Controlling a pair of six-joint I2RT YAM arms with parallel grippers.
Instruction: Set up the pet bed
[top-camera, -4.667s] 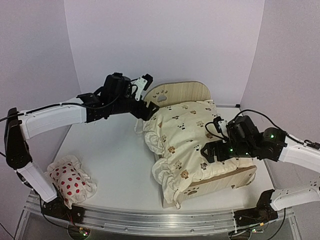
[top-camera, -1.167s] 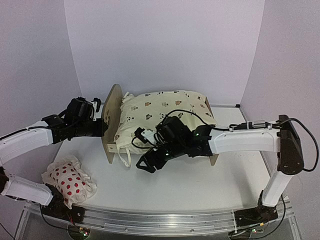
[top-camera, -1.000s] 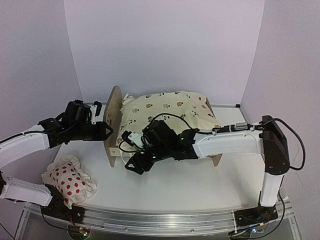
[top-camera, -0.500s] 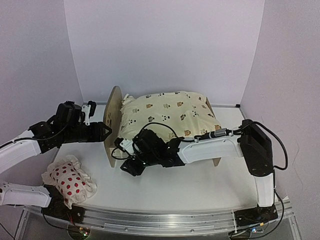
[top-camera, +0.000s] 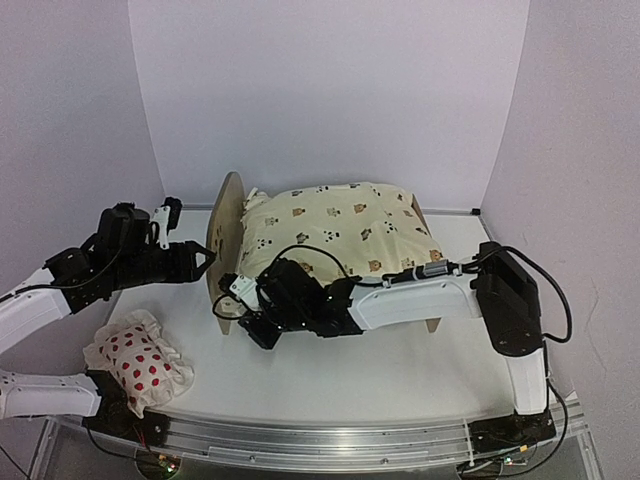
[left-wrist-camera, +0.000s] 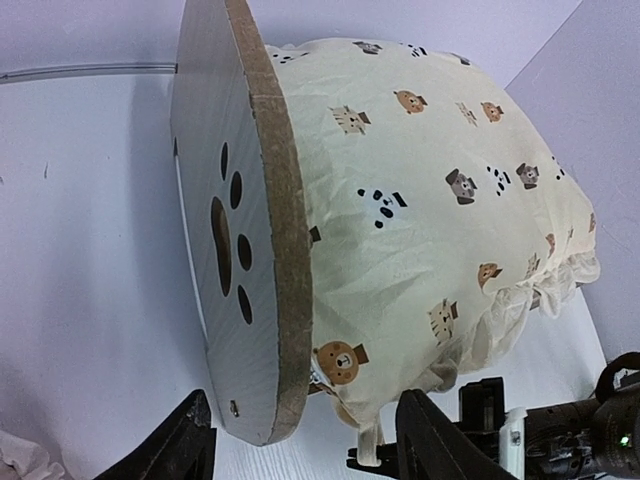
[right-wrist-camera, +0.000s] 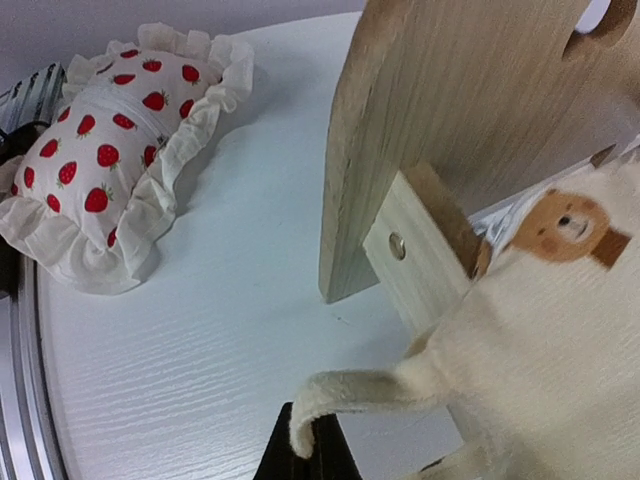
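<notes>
Right wrist: right pincer (right-wrist-camera: 305, 455) pinches cushion tie (right-wrist-camera: 350, 392) beside pet bed (right-wrist-camera: 450, 120); left pincer (left-wrist-camera: 305, 450) gapes, empty.

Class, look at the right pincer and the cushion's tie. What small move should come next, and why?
Probably draw the tie gently toward the pet bed's headboard: the right pincer is shut on the tie's loose end, which hangs unfastened beside that headboard.

one pet bed (top-camera: 226, 232), one cushion (top-camera: 345, 225), one pillow (top-camera: 138, 361)
</notes>
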